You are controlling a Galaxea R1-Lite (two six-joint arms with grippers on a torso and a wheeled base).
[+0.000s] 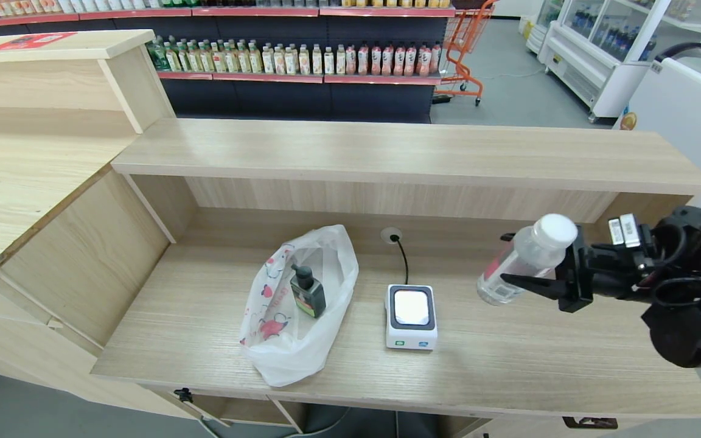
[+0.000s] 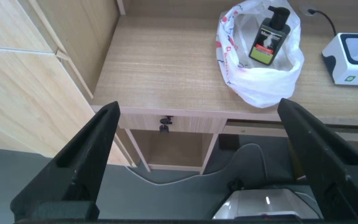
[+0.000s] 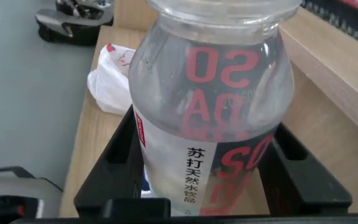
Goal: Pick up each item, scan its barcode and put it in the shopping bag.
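The clear bottle [image 1: 524, 261] with the white cap is clamped in the right end effector [image 1: 507, 258], whose fingers are closed on its body. It hangs tilted in the air above the desk [image 1: 509, 365], off to the right of the scanner [image 1: 411, 315] and not over its lit window. I judge this item to be picked up but not yet scanned or bagged.

One item looks finished: a dark pump bottle [image 1: 308, 293] lies inside the white shopping bag [image 1: 277, 347], which sits slumped with its mouth open on the desk, left of the scanner. Nothing else can be made out in the bag.

The left end effector [image 2: 199, 124] is spread wide and holds nothing, out past the desk's front edge.
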